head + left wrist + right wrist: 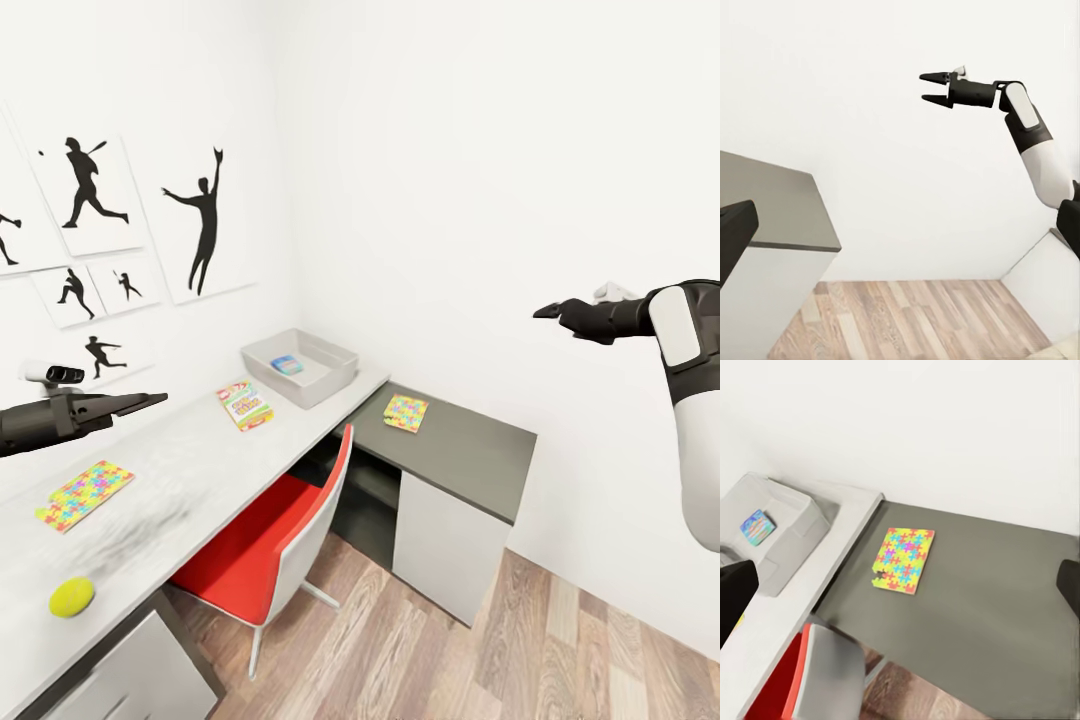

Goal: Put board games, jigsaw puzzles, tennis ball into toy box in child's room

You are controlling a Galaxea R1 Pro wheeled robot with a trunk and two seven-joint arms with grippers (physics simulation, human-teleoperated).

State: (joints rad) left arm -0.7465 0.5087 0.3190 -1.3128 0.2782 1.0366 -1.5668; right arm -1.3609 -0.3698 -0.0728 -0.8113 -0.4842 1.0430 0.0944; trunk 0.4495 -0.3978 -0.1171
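Head view, near to far. A yellow tennis ball (72, 596) is lying at the near end of the pale grey bench (170, 480). Just beyond it, a jigsaw puzzle (85, 494) is resting flat on the same top. The left gripper (140, 402) is hovering above the bench, clear of every toy; whether its fingers are spread or pressed together cannot be told. A red-seated chair (270, 540) is standing pushed under the bench edge. Farther along, a green-white board game (246, 405) is lying flat near the toy box (300, 367), which is sitting at the far end of the bench by the wall and is holding a small blue board game (287, 364). Beside the box, on the dark grey cabinet top (460, 440), a second jigsaw puzzle (405, 412) is lying flat. The right gripper (548, 311) is hanging in the air at the right, well apart from the bench, its fingers (934, 77) spread and holding nothing.
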